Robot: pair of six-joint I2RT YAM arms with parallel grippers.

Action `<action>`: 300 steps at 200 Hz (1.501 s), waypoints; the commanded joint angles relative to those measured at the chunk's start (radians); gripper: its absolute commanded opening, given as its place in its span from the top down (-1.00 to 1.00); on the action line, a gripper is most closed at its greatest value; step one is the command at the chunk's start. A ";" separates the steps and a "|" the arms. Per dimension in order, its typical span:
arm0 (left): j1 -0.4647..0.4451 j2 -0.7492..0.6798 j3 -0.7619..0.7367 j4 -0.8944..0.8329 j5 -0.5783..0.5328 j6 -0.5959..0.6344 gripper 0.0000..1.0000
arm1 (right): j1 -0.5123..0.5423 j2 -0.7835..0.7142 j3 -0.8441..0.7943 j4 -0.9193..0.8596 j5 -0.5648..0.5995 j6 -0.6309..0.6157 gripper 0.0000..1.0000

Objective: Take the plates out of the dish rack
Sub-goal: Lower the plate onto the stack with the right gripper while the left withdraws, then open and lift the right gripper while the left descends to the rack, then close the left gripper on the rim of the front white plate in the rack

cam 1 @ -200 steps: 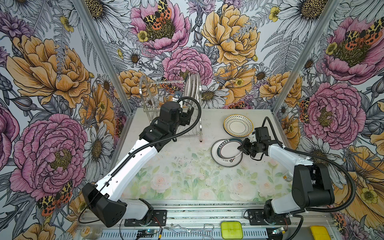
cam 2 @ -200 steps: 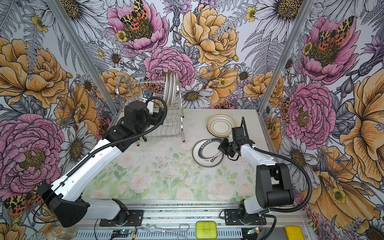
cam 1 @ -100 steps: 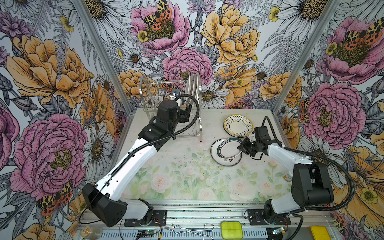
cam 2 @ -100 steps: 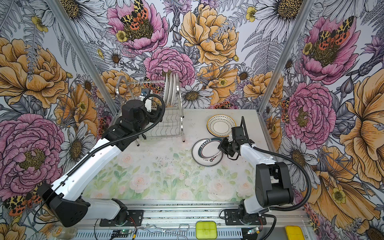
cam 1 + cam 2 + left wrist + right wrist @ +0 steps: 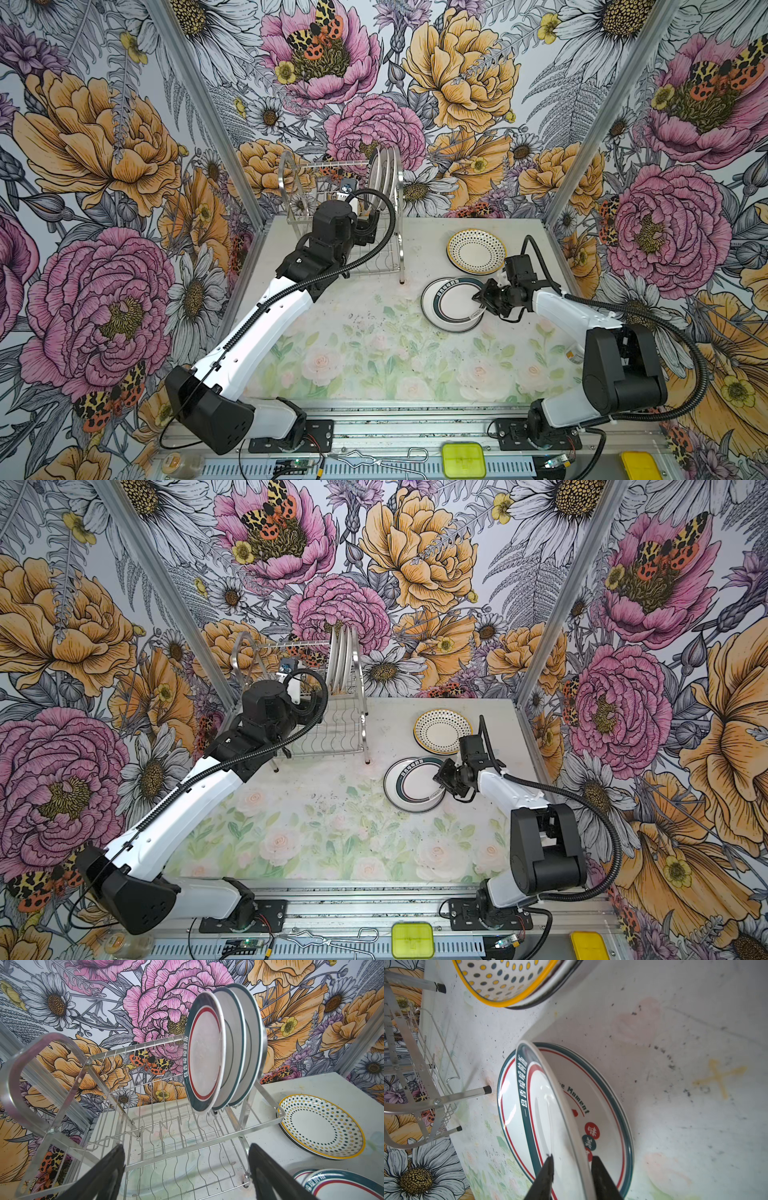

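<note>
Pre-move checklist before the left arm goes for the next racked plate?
1. Left gripper open: ok.
2. Plates left in the dish rack: ok, three plates stand in its upper tier.
3. Right gripper clear of the teal-banded plate: not ok; its rim sits between the fingers.
4. That plate flat on the lower plate: not ok, tilted.
5. Dotted plate apart from that pile: ok.
</note>
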State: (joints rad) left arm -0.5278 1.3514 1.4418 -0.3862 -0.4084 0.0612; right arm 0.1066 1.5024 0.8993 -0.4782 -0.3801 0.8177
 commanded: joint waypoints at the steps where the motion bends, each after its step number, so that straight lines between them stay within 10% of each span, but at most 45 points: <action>1: 0.009 -0.039 -0.024 0.036 0.029 0.013 -0.85 | 0.016 -0.007 -0.008 -0.019 0.040 0.004 0.18; 204: 0.031 0.014 0.004 0.018 0.064 0.027 -0.90 | 0.152 -0.005 0.122 -0.220 0.318 -0.027 -0.21; 234: 0.060 0.046 0.062 -0.007 0.117 0.033 -0.92 | 0.154 -0.054 0.139 -0.220 0.330 -0.052 -0.98; 300: 0.100 0.087 0.134 -0.009 0.362 0.070 -0.97 | 0.144 -0.074 0.189 -0.217 0.329 -0.077 -0.99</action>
State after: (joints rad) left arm -0.4469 1.4227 1.5356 -0.3927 -0.1795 0.1055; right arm 0.2520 1.4517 1.0466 -0.6987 -0.0711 0.7643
